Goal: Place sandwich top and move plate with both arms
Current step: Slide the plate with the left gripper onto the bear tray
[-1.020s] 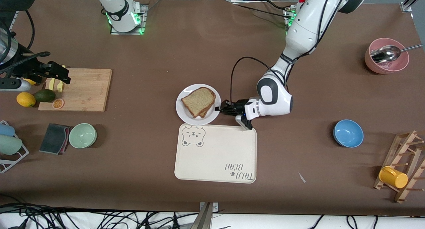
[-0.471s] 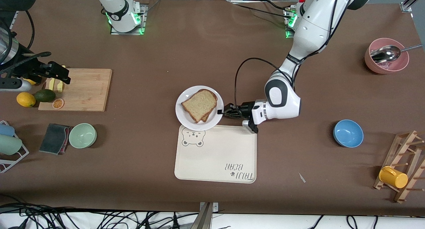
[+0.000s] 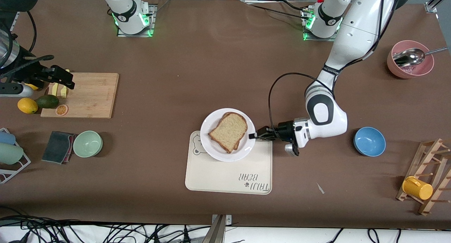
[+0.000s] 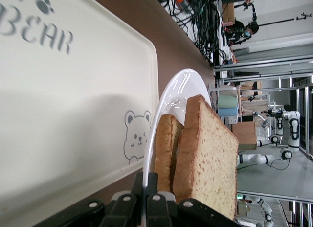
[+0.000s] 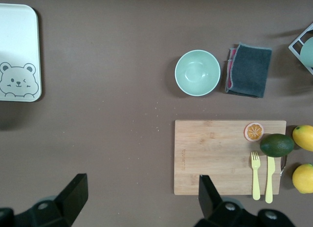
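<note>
The white plate (image 3: 215, 149) carries the sandwich top (image 3: 229, 132), a brown bread slice lying on a second slice. My left gripper (image 3: 253, 136) is shut on the plate's rim and holds it a little above the bear-print corner of the cream tray (image 3: 229, 176). In the left wrist view the gripper (image 4: 152, 180) pinches the plate's rim (image 4: 178, 90), with the sandwich top (image 4: 210, 153) and the lower slice (image 4: 166, 144) just past the fingers. My right gripper (image 3: 65, 81) waits, open and empty, over the cutting board's outer end; in its own view it (image 5: 142, 188) is over bare table.
A wooden cutting board (image 3: 88, 95) with a fork, an avocado and lemons beside it lies toward the right arm's end. A green bowl (image 3: 87, 143) and a grey cloth (image 3: 57, 147) sit nearer the front camera. A blue bowl (image 3: 369, 141), a pink bowl (image 3: 410, 63) and a mug rack (image 3: 428, 176) lie toward the left arm's end.
My left gripper has carried the plate with the sandwich off the table, toward the front camera and the left arm's end, to over the tray. The right arm has not moved.
</note>
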You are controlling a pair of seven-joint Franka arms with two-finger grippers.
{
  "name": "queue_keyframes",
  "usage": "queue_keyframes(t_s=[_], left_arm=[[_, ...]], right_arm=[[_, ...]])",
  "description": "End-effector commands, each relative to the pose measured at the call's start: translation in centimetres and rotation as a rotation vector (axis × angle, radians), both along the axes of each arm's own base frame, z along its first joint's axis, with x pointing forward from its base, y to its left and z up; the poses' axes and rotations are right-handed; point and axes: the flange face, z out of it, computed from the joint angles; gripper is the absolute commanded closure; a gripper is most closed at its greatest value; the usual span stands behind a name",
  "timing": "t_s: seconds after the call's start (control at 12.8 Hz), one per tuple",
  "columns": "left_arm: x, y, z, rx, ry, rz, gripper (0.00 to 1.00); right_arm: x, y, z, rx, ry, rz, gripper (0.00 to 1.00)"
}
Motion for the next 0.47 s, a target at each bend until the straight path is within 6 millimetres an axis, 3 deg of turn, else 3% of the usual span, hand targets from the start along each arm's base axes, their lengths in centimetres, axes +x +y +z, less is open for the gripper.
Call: queue_keyframes(t_s=[0.0,0.39], left_arm=[[2.6,-0.2,-0.1,-0.048,0.017,0.031,1.0],[6.1,2.2,-2.3,0.017,0.005,0.053,1.0]], right_arm=[[0.0,-0.1,0.5,-0.015,0.003,-0.004,0.0],[0.0,-0.2,0.3,-0.004,0.007,0.003,0.0]])
